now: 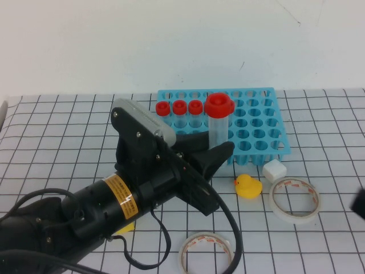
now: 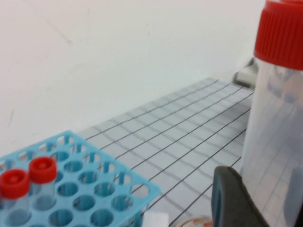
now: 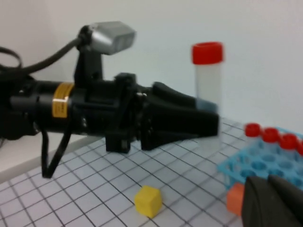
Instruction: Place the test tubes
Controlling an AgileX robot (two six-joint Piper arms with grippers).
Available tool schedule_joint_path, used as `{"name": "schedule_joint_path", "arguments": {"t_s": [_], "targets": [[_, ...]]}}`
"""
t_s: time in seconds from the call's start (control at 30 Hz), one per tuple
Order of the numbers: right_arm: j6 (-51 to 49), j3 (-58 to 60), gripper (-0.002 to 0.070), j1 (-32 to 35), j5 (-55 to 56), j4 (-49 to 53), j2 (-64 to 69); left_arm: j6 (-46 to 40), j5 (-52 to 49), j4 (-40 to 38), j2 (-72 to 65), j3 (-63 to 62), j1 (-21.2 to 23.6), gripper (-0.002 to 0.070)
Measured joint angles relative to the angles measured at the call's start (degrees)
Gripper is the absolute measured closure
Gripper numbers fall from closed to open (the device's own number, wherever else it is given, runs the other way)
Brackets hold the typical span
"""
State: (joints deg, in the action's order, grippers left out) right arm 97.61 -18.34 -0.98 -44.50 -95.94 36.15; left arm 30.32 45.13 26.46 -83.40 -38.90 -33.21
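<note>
A clear test tube with a red cap (image 1: pixel 218 117) stands upright between the fingers of my left gripper (image 1: pixel 218 147), which is shut on its lower part, just above the front left of the blue rack (image 1: pixel 259 123). Four red-capped tubes (image 1: pixel 179 108) stand in the rack's back left holes. In the left wrist view the held test tube (image 2: pixel 277 118) fills the side next to one dark finger (image 2: pixel 232 198), with the blue rack (image 2: pixel 94 189) beyond. My right gripper (image 3: pixel 277 198) is shut and empty, well off to the right of the rack; it shows at the right edge in the high view (image 1: pixel 359 204).
A yellow duck (image 1: pixel 248 186), a white cube (image 1: pixel 274 169) and a tape roll (image 1: pixel 294 198) lie in front of the rack. Another tape roll (image 1: pixel 205 251) sits at the near edge. A yellow cube (image 3: pixel 148 201) and an orange cube (image 3: pixel 235 198) lie on the gridded mat.
</note>
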Motion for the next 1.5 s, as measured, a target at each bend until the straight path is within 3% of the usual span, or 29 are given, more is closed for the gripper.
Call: {"name": "schedule_joint_path", "arguments": {"t_s": [0.17, 0.27, 0.37, 0.53, 0.6, 0.7, 0.97, 1.23, 1.37, 1.5], "targets": [[6.52, -13.22, 0.0673, 0.00, -9.86, -0.11, 17.33, 0.13, 2.16, 0.53, -0.15, 0.00, 0.00, 0.0462], [6.86, -19.62, 0.0635, -1.00, -13.67, -0.19, 24.42, 0.13, 2.16, 0.53, -0.15, 0.00, 0.00, 0.0462], [7.40, -25.20, 0.0544, -5.20, -13.94, -0.23, 30.45, 0.13, 2.16, 0.53, -0.15, 0.00, 0.00, 0.0462], [7.70, -32.85, 0.0260, -12.79, -8.32, -0.23, 37.64, 0.13, 2.71, 1.38, -0.15, 0.00, 0.00, 0.0462], [7.83, -35.44, 0.0195, -15.14, -6.40, -0.32, 39.84, 0.13, 3.38, 1.91, -0.15, 0.00, 0.00, 0.0462], [9.38, -38.62, 0.0160, -18.55, -5.42, -0.32, 43.23, 0.13, 4.63, 1.99, -0.15, 0.00, 0.00, 0.0462], [12.36, -42.39, 0.0156, -22.25, -4.66, -1.28, 48.20, 0.62, 4.11, 1.99, -0.29, 0.22, 0.00, 0.0462], [11.24, -42.39, 0.0335, -22.25, -2.02, -1.89, 48.87, 0.84, 3.65, 2.37, -0.60, 0.53, 0.00, 0.0462], [10.95, -42.28, 0.0361, -22.25, -1.27, -2.01, 48.87, 0.84, 3.65, 2.58, -0.70, 0.53, 0.00, 0.0462], [9.76, -41.65, 0.0337, -22.25, -0.75, -2.55, 48.87, 0.84, 3.80, 2.71, -0.83, 0.69, 0.00, 0.0462]]}}
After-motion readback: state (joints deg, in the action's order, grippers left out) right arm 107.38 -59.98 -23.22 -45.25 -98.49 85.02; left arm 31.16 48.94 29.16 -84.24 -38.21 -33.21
